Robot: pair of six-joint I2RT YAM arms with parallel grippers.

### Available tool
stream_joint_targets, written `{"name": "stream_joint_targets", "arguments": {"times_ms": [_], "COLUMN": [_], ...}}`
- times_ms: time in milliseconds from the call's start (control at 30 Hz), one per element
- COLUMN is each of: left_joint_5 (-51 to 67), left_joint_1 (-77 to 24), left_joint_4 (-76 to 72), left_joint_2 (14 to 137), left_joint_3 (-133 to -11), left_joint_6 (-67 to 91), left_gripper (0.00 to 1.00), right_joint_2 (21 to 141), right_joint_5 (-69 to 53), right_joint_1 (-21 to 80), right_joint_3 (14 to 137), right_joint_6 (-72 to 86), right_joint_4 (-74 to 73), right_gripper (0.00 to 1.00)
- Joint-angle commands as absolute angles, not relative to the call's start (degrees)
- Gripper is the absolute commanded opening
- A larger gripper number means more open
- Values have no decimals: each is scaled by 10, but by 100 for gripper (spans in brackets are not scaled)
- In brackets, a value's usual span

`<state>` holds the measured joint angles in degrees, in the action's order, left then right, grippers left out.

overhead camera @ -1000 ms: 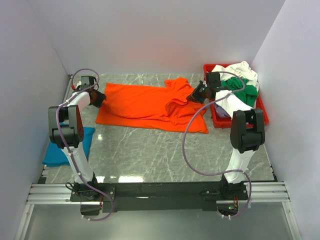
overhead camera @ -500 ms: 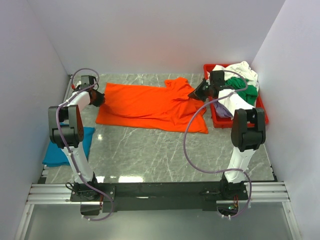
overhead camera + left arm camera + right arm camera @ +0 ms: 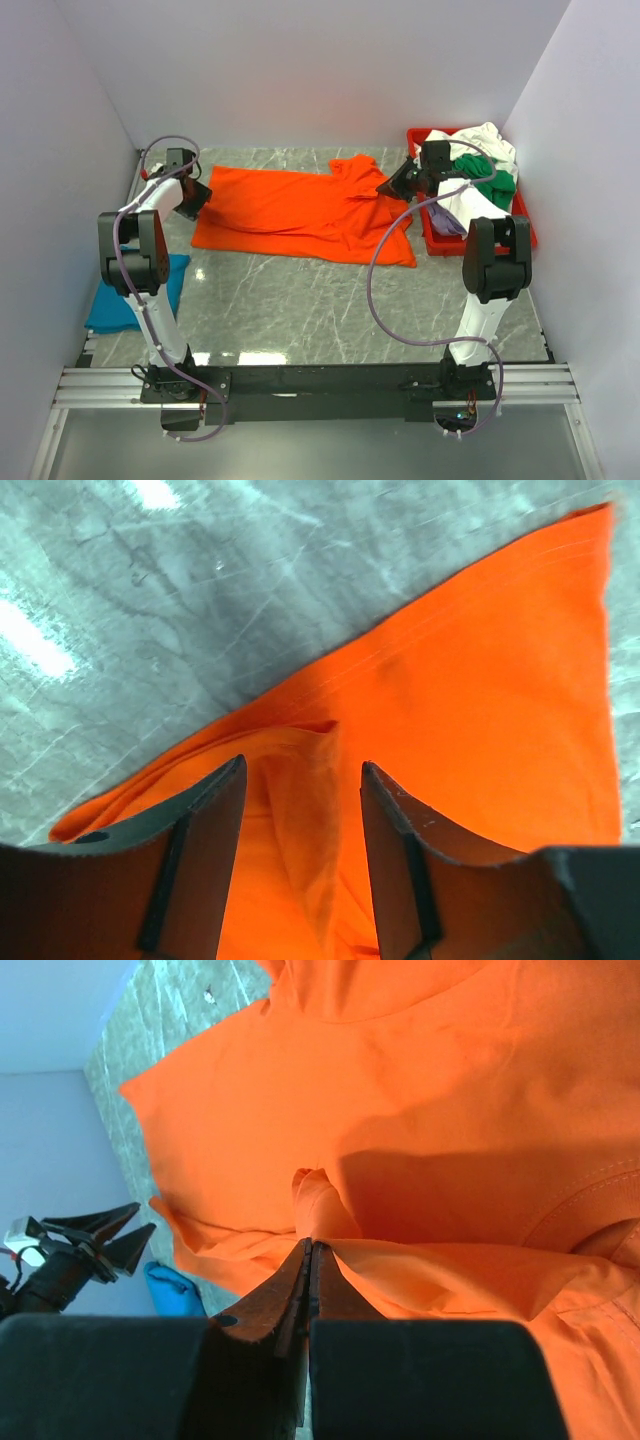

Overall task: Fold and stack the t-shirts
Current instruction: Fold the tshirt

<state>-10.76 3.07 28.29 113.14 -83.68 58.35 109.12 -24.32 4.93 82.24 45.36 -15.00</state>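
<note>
My left fingers (image 3: 193, 197) stand open at the 9 o'clock edge of the orange t-shirt (image 3: 290, 205), gripping nothing. From my left wrist I see a small raised fold of orange cloth running up between them. The shirt's straight hem slants away toward 2 o'clock and the bare marble surface (image 3: 300, 300) shows beyond it at 11 o'clock. I cannot tell whether these fingers touch the cloth.

My right fingers (image 3: 310, 1250) are pressed closed on a pinch of the same shirt at its 3 o'clock end, near the collar and sleeve. The cloth bunches into a little peak right at the tips and drapes away from them on both sides. That end of the shirt is rumpled. The rest lies flat, spread from 9 to 3 o'clock across the far half of the surface.

The teal t-shirt (image 3: 130, 300) lies folded flat at 8 o'clock on the surface, beside my left arm and almost touching the orange one.

The red tray (image 3: 440, 247) sits at 2 o'clock, just beside my right fingers. It holds a heap: a white t-shirt (image 3: 487, 138) on top toward 12 o'clock, a green t-shirt (image 3: 493, 187) in the middle, and a bit of a lavender t-shirt (image 3: 446, 226) showing at the tray's 7 o'clock corner.
</note>
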Motion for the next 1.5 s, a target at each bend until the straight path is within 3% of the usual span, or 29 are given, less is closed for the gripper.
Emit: {"name": "stream_joint_targets", "arguments": {"times_ms": [0, 500, 633, 733, 1467], "left_joint_5": [-136, -156, -160, -160, -134], "left_joint_1": [20, 3, 2, 3, 11], "left_joint_4": [307, 345, 348, 344, 300], "left_joint_2": [1137, 1186, 1186, 1178, 1117], "left_joint_3": [-878, -918, -914, -905, -850], "left_joint_6": [600, 641, 645, 645, 622], "left_gripper": [55, 45, 27, 20, 10], "right_joint_2": [1077, 1084, 1085, 1081, 1044], "right_joint_5": [-254, -258, -259, -258, -244], "right_joint_1": [46, 46, 46, 45, 24], "right_joint_3": [825, 821, 819, 818, 795], "right_joint_6": [457, 463, 462, 459, 436], "right_joint_4": [-126, -120, -120, -120, -100], "right_gripper": [0, 0, 0, 0, 0]}}
